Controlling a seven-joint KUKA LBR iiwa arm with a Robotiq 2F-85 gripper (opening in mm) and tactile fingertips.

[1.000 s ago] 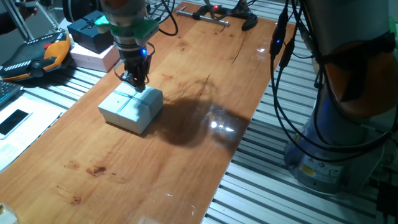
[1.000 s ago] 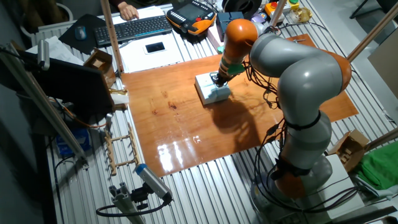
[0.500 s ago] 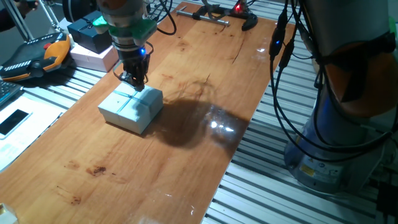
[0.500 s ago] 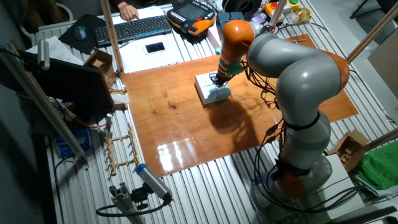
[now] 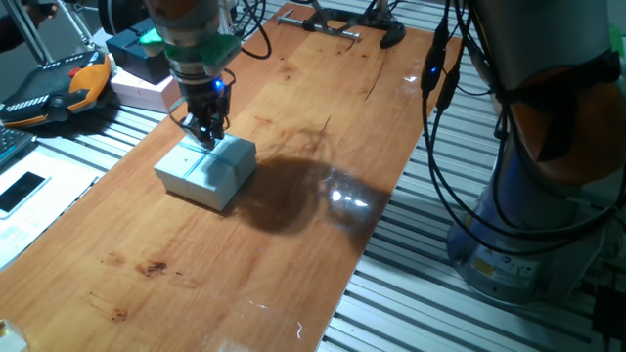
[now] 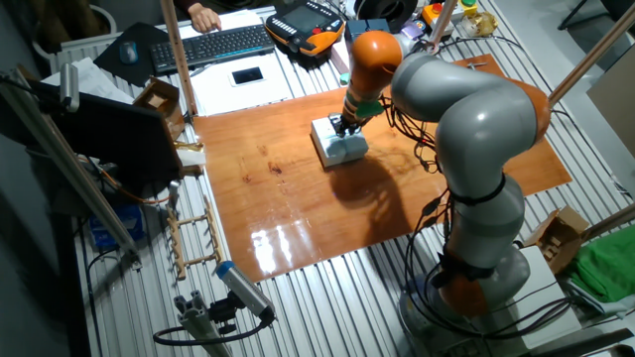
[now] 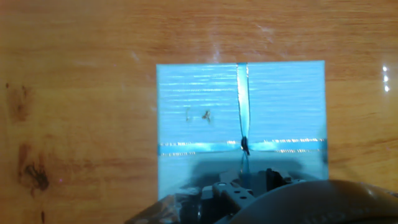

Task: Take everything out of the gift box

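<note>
Hand (image 5: 204, 135) shifted slightly left since earlier, over closed gift box (image 5: 206, 171) lid, fingers slightly open

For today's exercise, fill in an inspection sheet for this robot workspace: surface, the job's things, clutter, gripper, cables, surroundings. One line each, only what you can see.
Surface: wooden table, glossy, with light glare.
Job's things: pale blue gift box on the table, lid on, ribbon cross intact; contents not visible.
Clutter: dark navy box on a pinkish-white box at the table's far corner.
Gripper: gripper right above the lid near the ribbon; slightly open.
Cables: black cables hanging beside the arm base.
Surroundings: keyboard, orange-black pendant, clamp.
</note>
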